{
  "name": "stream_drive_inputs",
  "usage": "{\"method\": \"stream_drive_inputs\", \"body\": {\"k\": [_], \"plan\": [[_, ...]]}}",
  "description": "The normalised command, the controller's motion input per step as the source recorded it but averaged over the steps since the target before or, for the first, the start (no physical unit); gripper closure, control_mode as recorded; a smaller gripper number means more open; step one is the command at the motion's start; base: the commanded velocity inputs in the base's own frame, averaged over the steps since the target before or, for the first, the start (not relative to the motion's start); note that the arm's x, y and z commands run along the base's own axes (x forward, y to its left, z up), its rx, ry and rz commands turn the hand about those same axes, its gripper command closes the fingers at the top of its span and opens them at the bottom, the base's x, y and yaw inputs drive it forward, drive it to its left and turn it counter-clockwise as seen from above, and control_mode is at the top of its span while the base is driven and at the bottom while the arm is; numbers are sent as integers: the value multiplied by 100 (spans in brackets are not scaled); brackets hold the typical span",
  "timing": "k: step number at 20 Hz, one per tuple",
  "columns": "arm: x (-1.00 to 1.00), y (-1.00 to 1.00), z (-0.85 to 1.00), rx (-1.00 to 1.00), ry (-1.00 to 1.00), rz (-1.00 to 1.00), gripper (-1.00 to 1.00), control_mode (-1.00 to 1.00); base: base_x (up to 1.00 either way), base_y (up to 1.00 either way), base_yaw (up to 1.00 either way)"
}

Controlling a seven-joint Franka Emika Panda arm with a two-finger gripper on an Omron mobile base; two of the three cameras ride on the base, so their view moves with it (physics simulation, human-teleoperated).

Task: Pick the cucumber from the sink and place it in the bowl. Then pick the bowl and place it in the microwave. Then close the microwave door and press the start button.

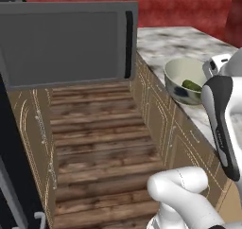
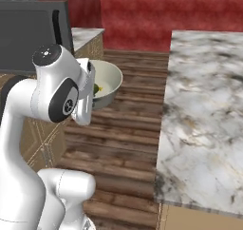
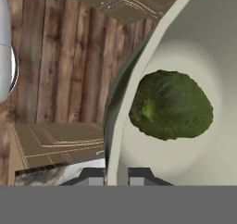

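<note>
The gripper is clamped on the rim of the bowl, one dark fingertip outside the wall and the other inside it. The cucumber lies on the bowl's cream floor. From the left base view the bowl is held in the air off the marble counter, with the microwave door swung open over the wooden floor.
</note>
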Motion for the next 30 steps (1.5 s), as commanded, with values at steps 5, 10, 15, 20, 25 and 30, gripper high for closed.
{"method": "stream_drive_inputs", "body": {"k": [5, 10, 15, 20, 25, 30], "plan": [[0, 0, 0, 0, 0, 0, 100, 100, 78, 1, 0], [0, 0, 0, 0, 0, 0, 100, 100, 83, 2, 0], [0, 0, 0, 0, 0, 0, 100, 100, 78, 0, 0], [0, 0, 0, 0, 0, 0, 100, 100, 76, 1, 0], [0, 0, 0, 0, 0, 0, 100, 100, 60, 1, 0], [0, 0, 0, 0, 0, 0, 100, 100, 67, 0, 0]]}}
